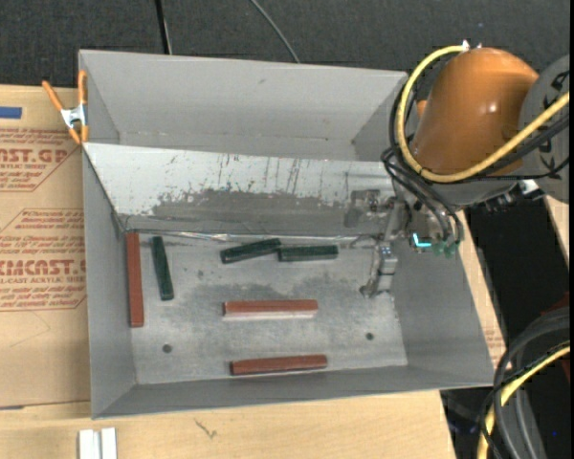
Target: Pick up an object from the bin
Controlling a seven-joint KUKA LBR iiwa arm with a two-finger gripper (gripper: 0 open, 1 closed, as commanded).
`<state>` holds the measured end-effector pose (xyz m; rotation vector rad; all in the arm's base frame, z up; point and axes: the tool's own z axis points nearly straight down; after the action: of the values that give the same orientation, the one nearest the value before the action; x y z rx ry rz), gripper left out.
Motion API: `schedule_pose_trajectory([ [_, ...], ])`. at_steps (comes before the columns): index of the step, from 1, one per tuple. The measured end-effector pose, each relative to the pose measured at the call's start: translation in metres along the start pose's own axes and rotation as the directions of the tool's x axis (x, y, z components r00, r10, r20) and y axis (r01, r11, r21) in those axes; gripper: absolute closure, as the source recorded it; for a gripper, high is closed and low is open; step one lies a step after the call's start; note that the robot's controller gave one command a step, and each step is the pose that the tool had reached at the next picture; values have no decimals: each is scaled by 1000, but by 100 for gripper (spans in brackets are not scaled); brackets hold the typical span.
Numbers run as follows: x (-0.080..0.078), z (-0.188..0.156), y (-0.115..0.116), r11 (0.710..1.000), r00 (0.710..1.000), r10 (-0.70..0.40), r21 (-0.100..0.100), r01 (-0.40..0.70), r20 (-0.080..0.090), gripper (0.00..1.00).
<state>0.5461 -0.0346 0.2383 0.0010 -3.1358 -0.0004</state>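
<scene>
Right of a dark green bar (307,252), pincer (377,283) above bin floor (344,309), grip unclear

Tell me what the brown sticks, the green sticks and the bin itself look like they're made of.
The three brown sticks look like wood or matte plastic: flat reddish faces, no shine. The three green sticks look like dark plastic or painted wood, also dull; I can't tell which. The bin looks like bare grey sheet metal, scuffed and scratched low on its back wall.
</scene>
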Motion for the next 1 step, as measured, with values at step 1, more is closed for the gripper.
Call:
schedule_pose_trajectory([
  [1, -1, -4, 0, 1000, 1000, 0, 0, 0, 8, 0],
])
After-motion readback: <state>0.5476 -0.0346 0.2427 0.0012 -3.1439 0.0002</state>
